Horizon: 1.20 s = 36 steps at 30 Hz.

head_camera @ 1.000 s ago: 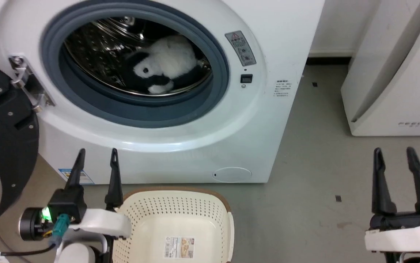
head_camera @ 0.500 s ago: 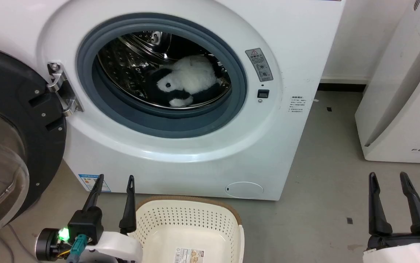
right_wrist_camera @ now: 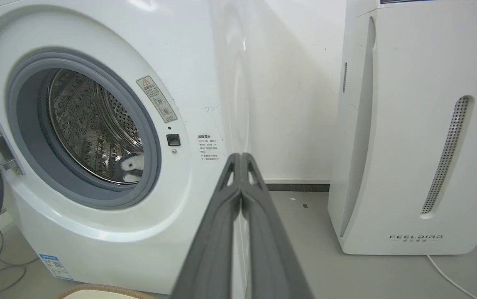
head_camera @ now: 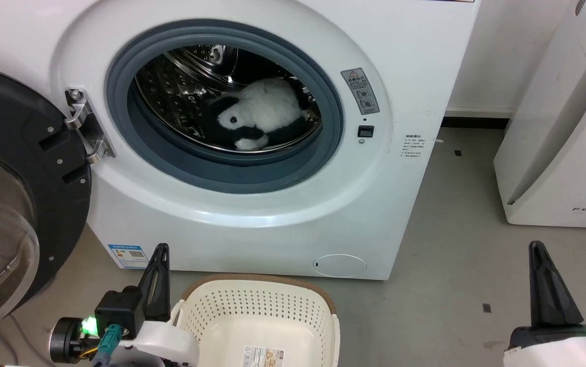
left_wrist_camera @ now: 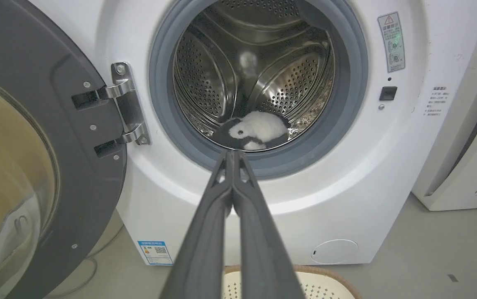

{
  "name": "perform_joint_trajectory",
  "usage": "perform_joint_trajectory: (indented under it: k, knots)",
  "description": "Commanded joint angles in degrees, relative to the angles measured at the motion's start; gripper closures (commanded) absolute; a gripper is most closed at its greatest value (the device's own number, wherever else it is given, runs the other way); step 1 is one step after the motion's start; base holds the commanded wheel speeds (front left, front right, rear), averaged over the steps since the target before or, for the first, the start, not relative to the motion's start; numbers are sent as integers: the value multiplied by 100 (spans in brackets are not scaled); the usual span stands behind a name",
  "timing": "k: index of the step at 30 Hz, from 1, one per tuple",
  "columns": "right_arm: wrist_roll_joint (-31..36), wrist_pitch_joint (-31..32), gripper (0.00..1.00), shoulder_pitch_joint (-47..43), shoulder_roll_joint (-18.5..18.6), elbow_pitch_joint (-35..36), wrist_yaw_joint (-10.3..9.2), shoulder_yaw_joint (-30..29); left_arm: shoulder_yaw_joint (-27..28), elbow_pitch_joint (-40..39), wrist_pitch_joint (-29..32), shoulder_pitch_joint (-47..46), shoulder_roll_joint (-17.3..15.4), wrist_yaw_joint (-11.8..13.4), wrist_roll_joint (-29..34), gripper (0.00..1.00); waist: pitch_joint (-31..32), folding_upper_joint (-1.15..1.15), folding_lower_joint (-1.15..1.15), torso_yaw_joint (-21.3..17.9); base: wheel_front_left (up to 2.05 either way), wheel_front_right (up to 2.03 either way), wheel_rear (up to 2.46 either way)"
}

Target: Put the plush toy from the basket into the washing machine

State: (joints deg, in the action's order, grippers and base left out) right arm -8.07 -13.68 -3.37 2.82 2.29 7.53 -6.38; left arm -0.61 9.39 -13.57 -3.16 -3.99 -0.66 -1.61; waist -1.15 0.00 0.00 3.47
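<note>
Fluffy black-and-white plush toy [head_camera: 257, 114] lies at front edge of steel drum [head_camera: 180, 86] inside white front-loading washing machine [head_camera: 400, 61], well apart from left gripper [head_camera: 161, 250] and right gripper [head_camera: 538, 248]; both pressed together, empty.

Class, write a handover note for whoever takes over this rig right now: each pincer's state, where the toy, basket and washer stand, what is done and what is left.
Left pincer: shut, holding nothing, low in front of the washing machine.
Right pincer: shut, holding nothing, off to the right above the floor.
Plush toy: lies inside the drum.
Basket: on the floor before the machine, no toy in it.
Done: the toy is in the washer.
Left: nothing of the placing; the door stands open.
</note>
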Motion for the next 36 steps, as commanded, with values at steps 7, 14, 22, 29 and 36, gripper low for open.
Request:
perform_joint_trajectory:
  k: [7,14,22,29,36]
  knots:
    - [92,117,100,50,1,-31,-1,60,12,-102,111,47,15,10,23,100,8,0,0,-24,0,0,0]
    - [139,199,100,69,1,-44,-1,98,15,-157,193,65,22,14,32,100,15,0,0,-45,0,0,0]
    - [193,293,100,90,2,-59,-1,141,19,-220,286,85,29,18,42,100,23,0,0,-69,0,0,0]
    - [240,375,100,109,2,-72,-1,179,22,-275,368,103,35,22,51,100,30,0,0,-90,0,0,0]
    - [280,446,100,125,2,-83,-2,212,25,-322,438,118,41,25,59,100,36,0,0,-109,0,0,0]
